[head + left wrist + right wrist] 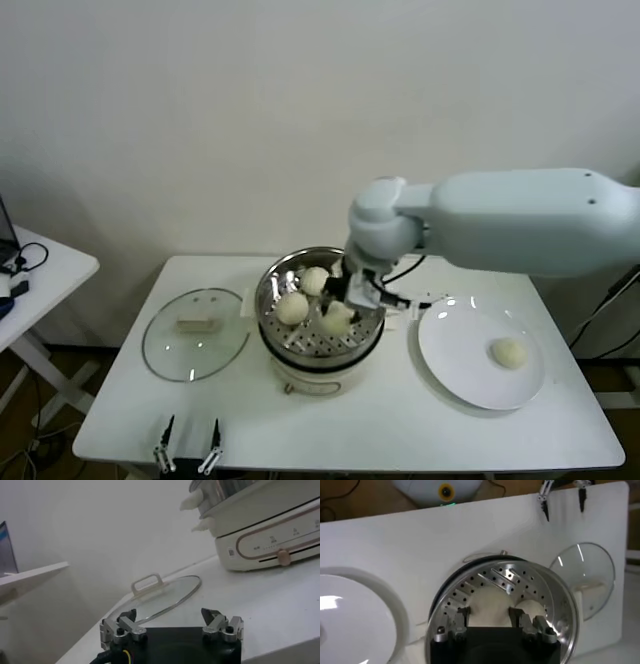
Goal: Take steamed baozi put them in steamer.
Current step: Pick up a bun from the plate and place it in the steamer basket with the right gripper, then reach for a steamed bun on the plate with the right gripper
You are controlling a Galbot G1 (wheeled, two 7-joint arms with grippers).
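Observation:
The steamer (264,298), a shiny perforated basket on a cream pot base, stands mid-table. Three baozi lie in it: one at the back (314,280), one on the left (292,307), one at the front right (337,320). My right gripper (345,298) reaches down into the basket, and its fingers press both sides of that front-right baozi (489,607), low over the perforated floor (470,587). Another baozi (534,611) lies beside it. A fourth baozi (508,352) sits on the white plate (460,360). My left gripper (188,446) is parked open at the table's front left edge.
The round glass lid (195,332) lies flat left of the steamer; it also shows in the left wrist view (160,597) with the pot base (270,535) to the right of it. A small white side table (40,270) stands at far left. A cable runs behind the steamer.

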